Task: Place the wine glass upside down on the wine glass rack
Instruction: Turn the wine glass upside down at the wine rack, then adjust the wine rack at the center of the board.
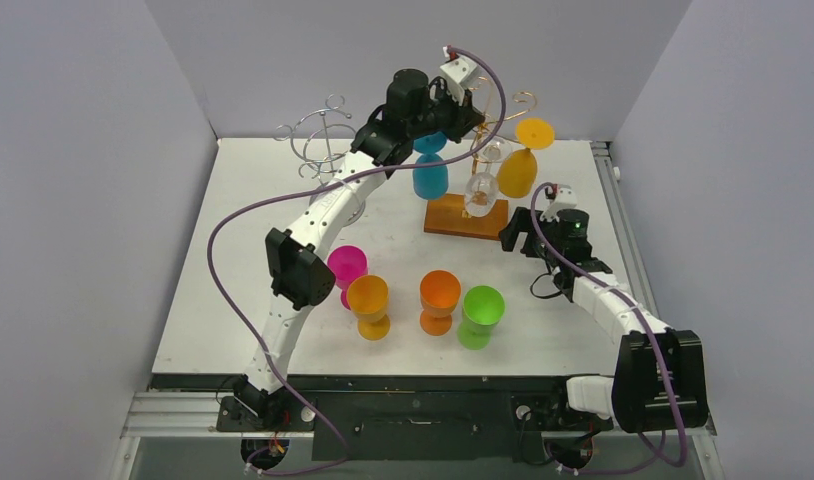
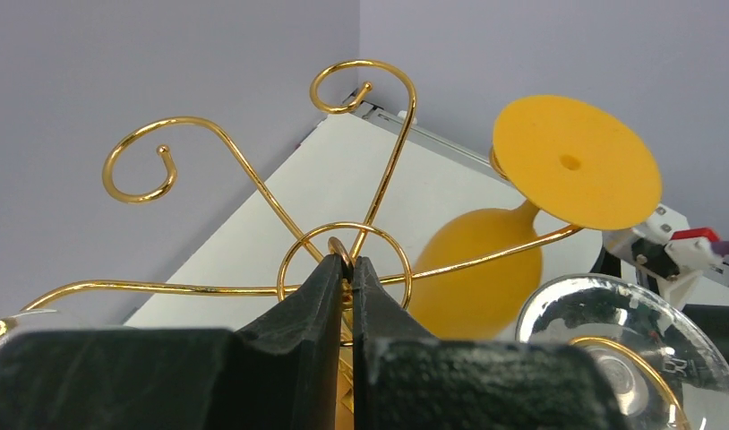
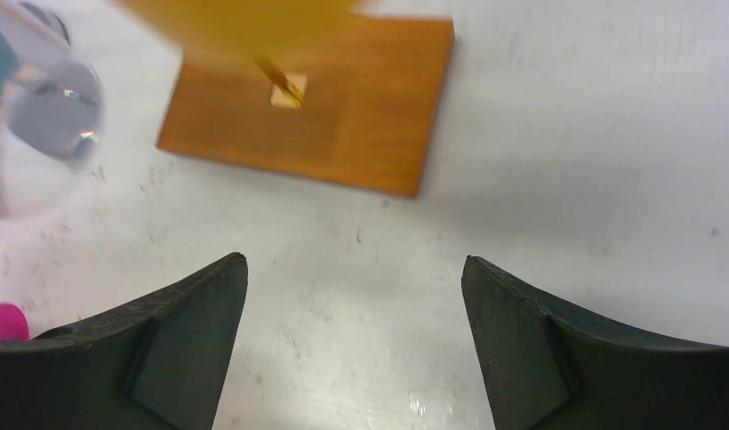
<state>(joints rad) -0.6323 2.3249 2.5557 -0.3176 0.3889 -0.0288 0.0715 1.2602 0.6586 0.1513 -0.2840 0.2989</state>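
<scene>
Overhead, the left end effector [image 2: 347,264] sits pinched shut at the top of the rack [image 1: 461,218], the rack's gold wire in it. The blue wine glass [image 1: 430,178] hangs upside down directly beneath, stem vertical. The right end effector [image 3: 354,261] gapes empty over the table [image 3: 612,134], farther off.

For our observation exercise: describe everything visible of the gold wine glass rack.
The gold wine glass rack is thin shiny wire curling into scrolled arms, upright on a flat brown base on the white table. A yellow glass, clear glass and blue glass hang upside down from it. The shut left gripper sits at its central ring.
</scene>
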